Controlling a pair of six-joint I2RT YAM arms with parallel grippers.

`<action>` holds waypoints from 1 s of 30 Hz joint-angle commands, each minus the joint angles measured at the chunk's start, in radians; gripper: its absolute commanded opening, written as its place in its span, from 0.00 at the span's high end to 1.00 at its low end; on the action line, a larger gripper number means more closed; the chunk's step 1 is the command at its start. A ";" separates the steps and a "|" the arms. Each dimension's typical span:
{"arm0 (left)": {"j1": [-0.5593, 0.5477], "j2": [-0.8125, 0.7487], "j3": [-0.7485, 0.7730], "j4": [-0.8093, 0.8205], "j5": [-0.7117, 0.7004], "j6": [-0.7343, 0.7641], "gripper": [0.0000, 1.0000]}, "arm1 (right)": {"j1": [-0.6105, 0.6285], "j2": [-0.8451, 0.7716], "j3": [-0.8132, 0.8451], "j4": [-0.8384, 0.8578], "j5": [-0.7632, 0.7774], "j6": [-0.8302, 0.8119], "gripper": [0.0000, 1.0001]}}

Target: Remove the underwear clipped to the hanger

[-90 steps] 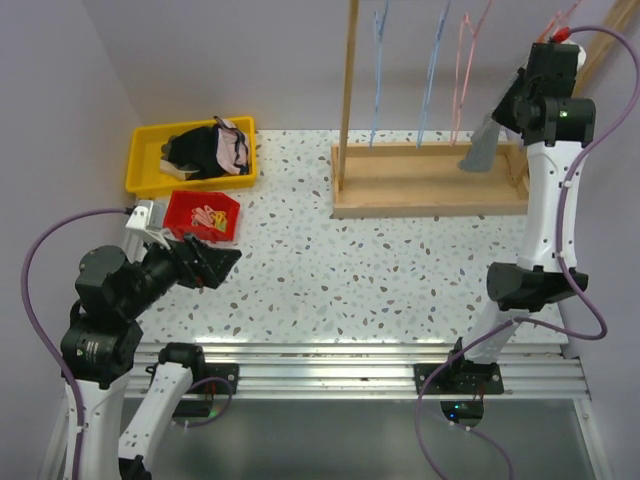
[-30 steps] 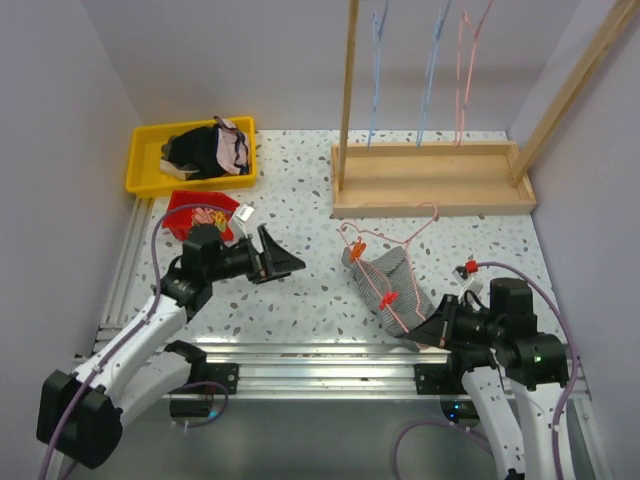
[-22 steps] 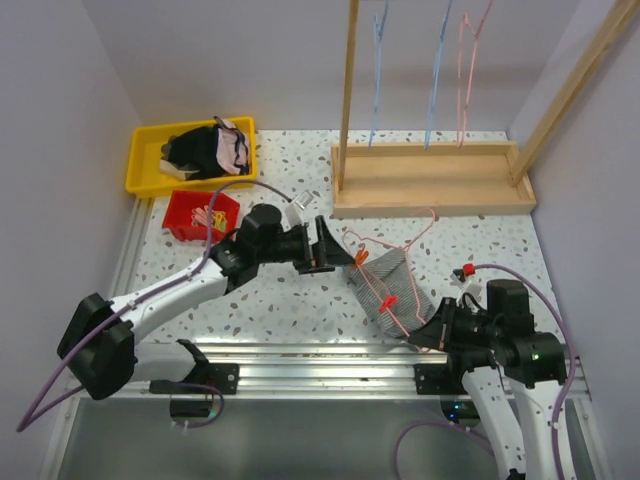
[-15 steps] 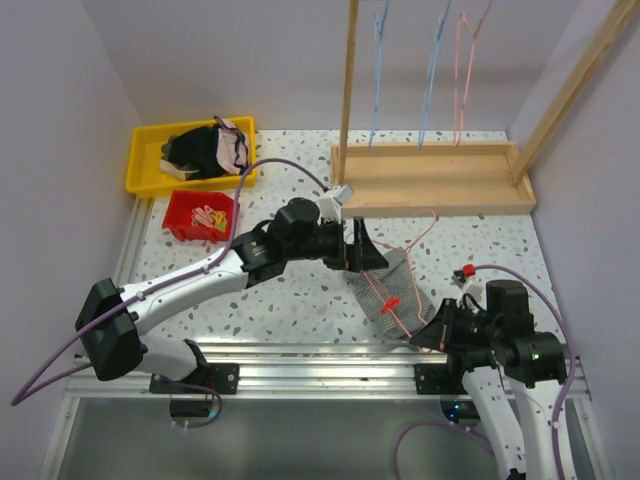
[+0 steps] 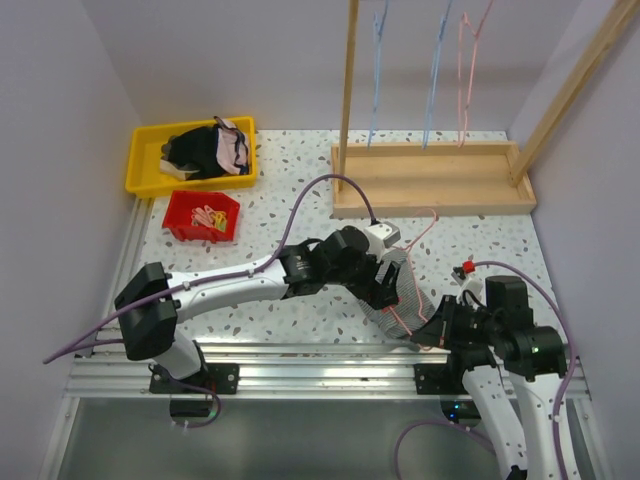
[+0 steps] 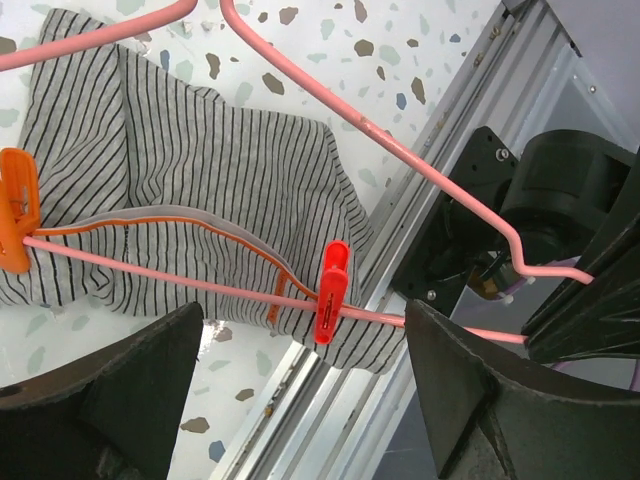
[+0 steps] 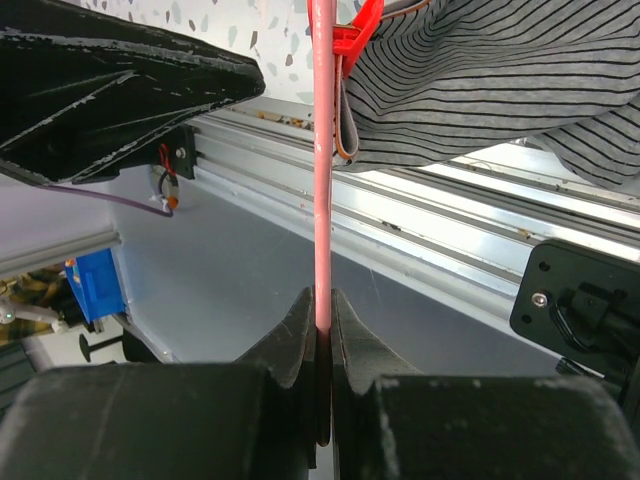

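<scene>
The grey striped underwear (image 5: 408, 288) hangs over the table near its front edge, clipped to a pink hanger (image 5: 427, 224). In the left wrist view a red clip (image 6: 331, 290) and an orange clip (image 6: 14, 206) pin the underwear (image 6: 200, 170) to the hanger's bar (image 6: 180, 280). My left gripper (image 6: 305, 345) hovers open over the red clip, one finger on each side, touching nothing. My right gripper (image 7: 322, 300) is shut on the hanger's pink wire (image 7: 322, 150) at the table's edge. A pale pink brief (image 5: 233, 147) lies in the yellow bin.
The yellow bin (image 5: 140, 165) at the back left also holds a black clothing heap (image 5: 190, 148). A red tray (image 5: 180, 218) of clips sits in front of it. A wooden rack (image 5: 430, 185) with hanging hangers (image 5: 378, 80) stands behind. Aluminium rails (image 5: 320, 360) run along the near edge.
My left arm has swung right from beside the red tray to over the underwear, and its jaws have narrowed slightly. The right gripper has kept its hold on the hanger.
</scene>
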 commanded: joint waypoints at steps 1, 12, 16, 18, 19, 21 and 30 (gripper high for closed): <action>0.001 -0.011 0.002 0.072 0.006 0.071 0.15 | 0.005 0.012 0.043 0.023 -0.007 -0.016 1.00; -0.045 0.147 0.177 -0.035 0.035 0.135 0.16 | 0.008 0.016 0.045 0.036 -0.001 -0.012 1.00; -0.048 0.185 0.219 -0.098 0.026 0.161 0.27 | 0.008 0.027 0.051 0.049 -0.003 -0.004 1.00; -0.048 0.190 0.232 -0.113 0.022 0.175 0.41 | 0.010 0.030 0.052 0.056 -0.001 -0.002 1.00; -0.050 0.193 0.237 -0.129 0.014 0.178 0.45 | 0.010 0.031 0.054 0.058 -0.001 -0.001 1.00; -0.048 0.193 0.236 -0.133 0.006 0.178 0.59 | 0.008 0.038 0.058 0.066 -0.001 0.007 1.00; -0.050 0.107 0.144 -0.051 -0.118 0.117 0.97 | 0.008 0.068 0.061 0.092 0.029 0.123 1.00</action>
